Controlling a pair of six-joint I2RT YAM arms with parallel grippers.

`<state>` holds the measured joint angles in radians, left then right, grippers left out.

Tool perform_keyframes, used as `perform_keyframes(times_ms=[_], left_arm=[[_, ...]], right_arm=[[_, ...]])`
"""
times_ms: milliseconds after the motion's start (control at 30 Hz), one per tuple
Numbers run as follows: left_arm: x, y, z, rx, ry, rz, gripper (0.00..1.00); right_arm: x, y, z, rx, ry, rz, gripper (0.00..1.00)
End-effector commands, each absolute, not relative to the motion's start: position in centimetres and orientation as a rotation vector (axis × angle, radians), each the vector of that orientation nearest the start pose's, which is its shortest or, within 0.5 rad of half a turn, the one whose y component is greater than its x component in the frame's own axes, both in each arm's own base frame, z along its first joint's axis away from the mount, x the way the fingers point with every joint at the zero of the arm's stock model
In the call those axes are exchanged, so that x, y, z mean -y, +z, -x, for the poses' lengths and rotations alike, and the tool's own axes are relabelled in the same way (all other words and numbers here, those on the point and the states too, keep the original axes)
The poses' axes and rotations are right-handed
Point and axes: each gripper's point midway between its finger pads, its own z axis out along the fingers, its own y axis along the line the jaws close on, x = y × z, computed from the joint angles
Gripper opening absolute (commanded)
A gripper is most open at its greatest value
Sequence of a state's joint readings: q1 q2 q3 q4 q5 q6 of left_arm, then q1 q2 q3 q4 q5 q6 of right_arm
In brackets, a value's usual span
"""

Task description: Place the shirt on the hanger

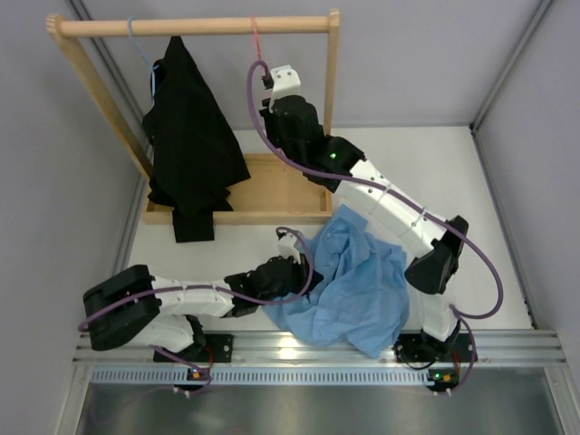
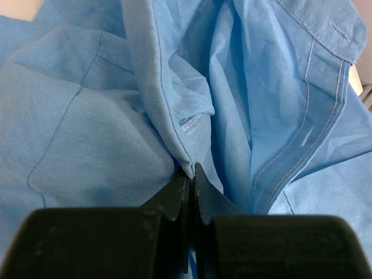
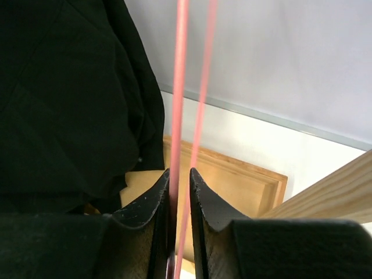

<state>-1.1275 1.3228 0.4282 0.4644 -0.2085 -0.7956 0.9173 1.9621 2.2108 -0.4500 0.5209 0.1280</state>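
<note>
The light blue shirt (image 1: 358, 281) lies crumpled on the table near the front, between the two arms. My left gripper (image 1: 297, 265) is at its left edge. In the left wrist view my left gripper (image 2: 192, 170) is shut on a fold of the shirt (image 2: 87, 133) near a buttonhole. The pink hanger (image 1: 255, 41) hangs by its hook from the wooden rail (image 1: 199, 26). My right gripper (image 1: 264, 83) reaches up to it. In the right wrist view the hanger's two pink wires (image 3: 180, 87) run between the jaws of my right gripper (image 3: 179, 172), which are still slightly open.
A black garment (image 1: 190, 136) hangs on a thin blue hanger (image 1: 136, 41) at the rail's left, and fills the left of the right wrist view (image 3: 64, 104). The rack's wooden base tray (image 1: 281, 195) lies behind the shirt. A wooden post (image 1: 333, 72) stands right of my right gripper.
</note>
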Motion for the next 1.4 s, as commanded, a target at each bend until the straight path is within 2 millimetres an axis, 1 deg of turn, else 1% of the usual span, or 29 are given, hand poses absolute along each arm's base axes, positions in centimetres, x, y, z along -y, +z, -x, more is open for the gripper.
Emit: perform_keyframes(times_ms=[0,200,333,433,533,567,633,667,733,900,1067,1167,1367], left_arm=[[35.3,11.1,-16.8,-2.062,-1.105,-0.204,0.0],[35.4,11.0,-16.7,-2.068,-1.107,-0.207,0.0],[35.3,11.2,-16.8,-2.068,-1.098,-0.212,0.0],[35.2,11.2,-16.8,-2.066,-1.092,-0.211,0.0],[35.1,11.2,-16.8,-2.066,-1.09,-0.21,0.0],[35.0,11.2,-16.8,-2.064,-1.089,-0.21,0.0],[34.9,11.1,-16.8,-2.067,-1.086,-0.208,0.0],[34.9,11.0,-16.8,-2.068,-1.085,-0.209,0.0],[35.0,11.0,-16.8,-2.067,-1.087,-0.207,0.0],[34.8,10.9,-16.8,-2.069,-1.082,-0.205,0.0],[34.8,10.8,-16.8,-2.072,-1.084,-0.204,0.0],[34.8,10.8,-16.7,-2.073,-1.086,-0.203,0.0],[35.0,10.7,-16.7,-2.078,-1.089,-0.206,0.0]], right_arm=[[-37.4,43.7,-39.3,-1.639,0.338,0.289,0.16],[-36.5,43.5,-39.3,-1.645,0.318,0.307,0.14],[-36.3,42.7,-39.4,-1.657,0.307,0.341,0.14],[-36.3,41.6,-39.5,-1.675,0.301,0.363,0.15],[-36.1,41.6,-39.4,-1.664,0.314,0.365,0.15],[-36.1,41.1,-39.3,-1.671,0.314,0.372,0.15],[-36.0,40.9,-39.1,-1.669,0.319,0.372,0.11],[-35.9,40.7,-39.1,-1.668,0.32,0.371,0.01],[-35.8,40.8,-39.0,-1.665,0.322,0.369,0.0],[-35.4,42.1,-38.6,-1.637,0.336,0.362,0.0],[-34.3,43.5,-38.4,-1.611,0.313,0.334,0.0],[-33.9,44.2,-38.2,-1.595,0.31,0.336,0.0],[-33.5,45.7,-37.2,-1.567,0.343,0.354,0.0]])
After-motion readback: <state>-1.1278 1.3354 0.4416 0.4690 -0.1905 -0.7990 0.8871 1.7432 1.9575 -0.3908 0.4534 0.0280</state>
